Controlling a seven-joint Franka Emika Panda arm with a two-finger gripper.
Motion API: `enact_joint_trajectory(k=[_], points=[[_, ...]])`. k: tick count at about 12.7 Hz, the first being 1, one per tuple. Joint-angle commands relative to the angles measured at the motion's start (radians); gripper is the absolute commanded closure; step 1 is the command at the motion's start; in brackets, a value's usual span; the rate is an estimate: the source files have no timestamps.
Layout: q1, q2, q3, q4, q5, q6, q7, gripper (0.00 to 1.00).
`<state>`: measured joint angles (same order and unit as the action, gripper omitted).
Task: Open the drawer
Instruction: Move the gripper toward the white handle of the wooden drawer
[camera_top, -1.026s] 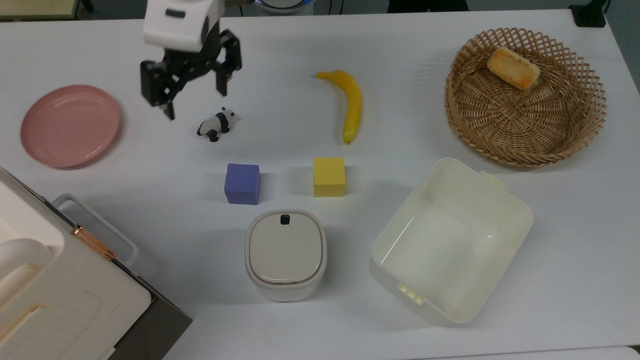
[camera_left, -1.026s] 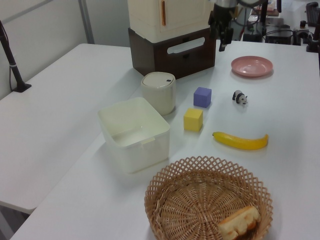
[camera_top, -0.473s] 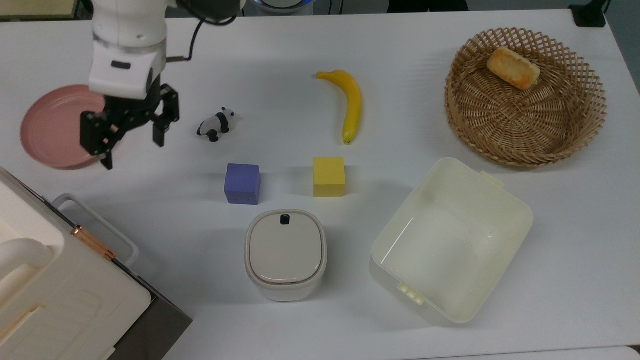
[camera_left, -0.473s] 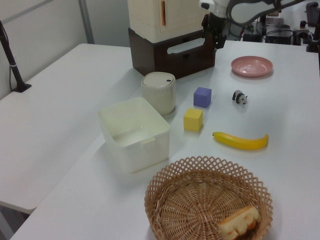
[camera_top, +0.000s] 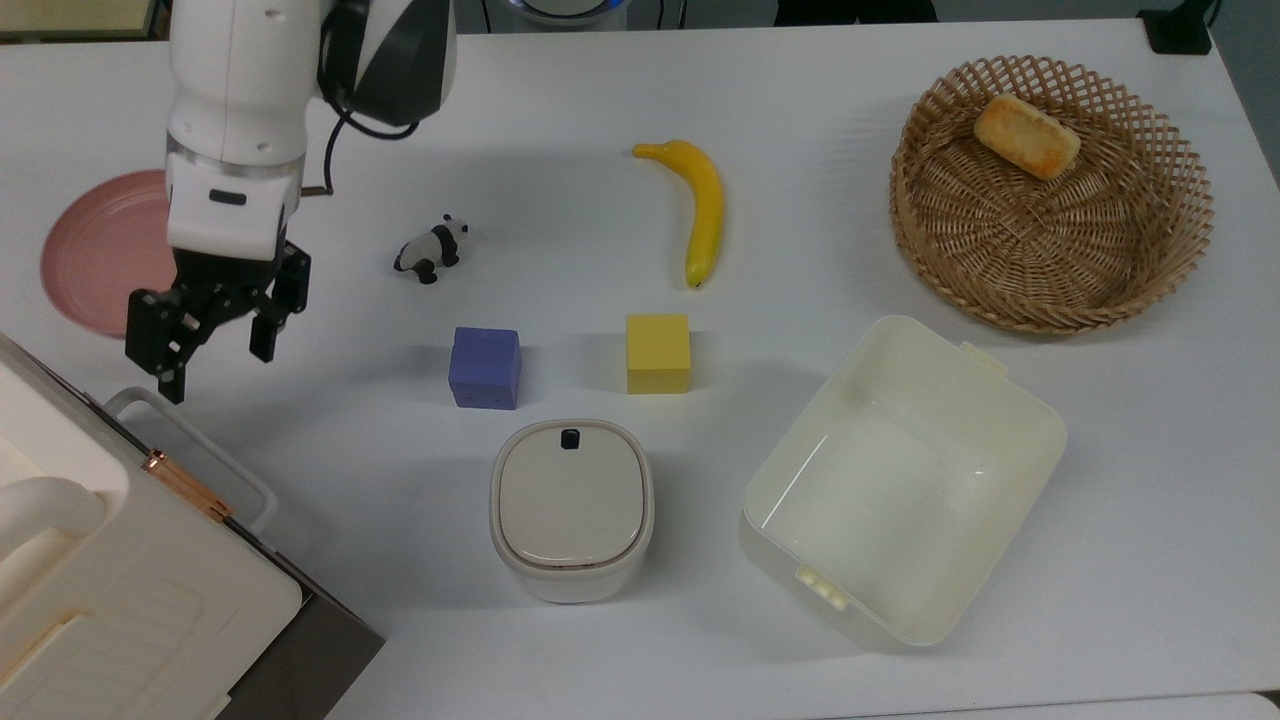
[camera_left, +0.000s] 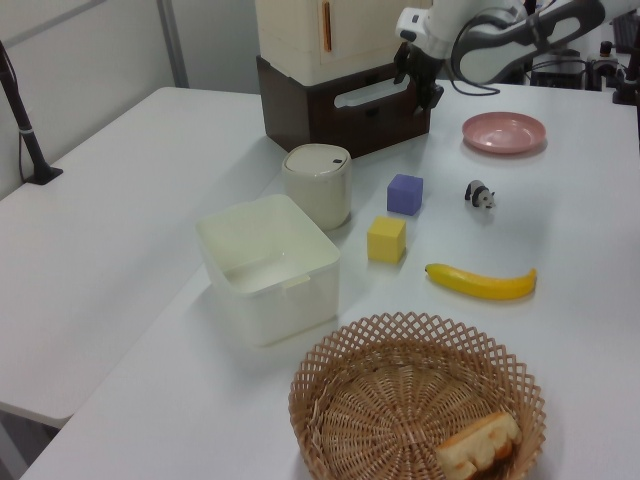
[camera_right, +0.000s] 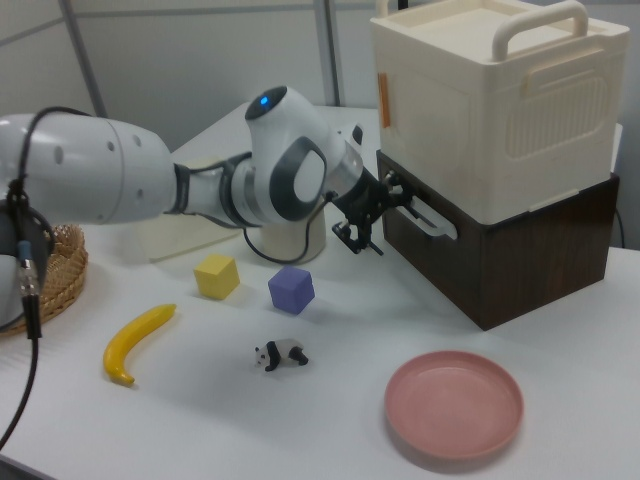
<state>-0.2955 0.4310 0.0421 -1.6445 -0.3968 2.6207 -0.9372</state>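
Observation:
The drawer is the dark brown lower part of a cabinet with a cream top box. Its front stands flush and carries a white loop handle. In the top view the handle juts from the cabinet at the lower left, and in the left view the drawer is at the back. My gripper hangs open just beyond the handle's outer end, apart from it. In the right view the gripper is right beside the handle, and in the left view the gripper is at the drawer's right corner.
A pink plate lies partly under my arm. A toy panda, a purple cube, a yellow cube and a banana lie mid-table. A lidded white container, a cream tub and a basket with bread stand further to the top view's right.
My gripper has moved from beside the panda toward the top view's lower left, past the plate's edge, and closer to the drawer handle. It stayed open.

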Motion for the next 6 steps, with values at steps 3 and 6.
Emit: enact_joint_trajectory(k=[3,6], points=[[-0.001,0.064,-0.039,0.048,-0.070,0.154,-0.017,0.09],[0.007,0.072,-0.039,0.066,-0.080,0.156,-0.020,0.12]])
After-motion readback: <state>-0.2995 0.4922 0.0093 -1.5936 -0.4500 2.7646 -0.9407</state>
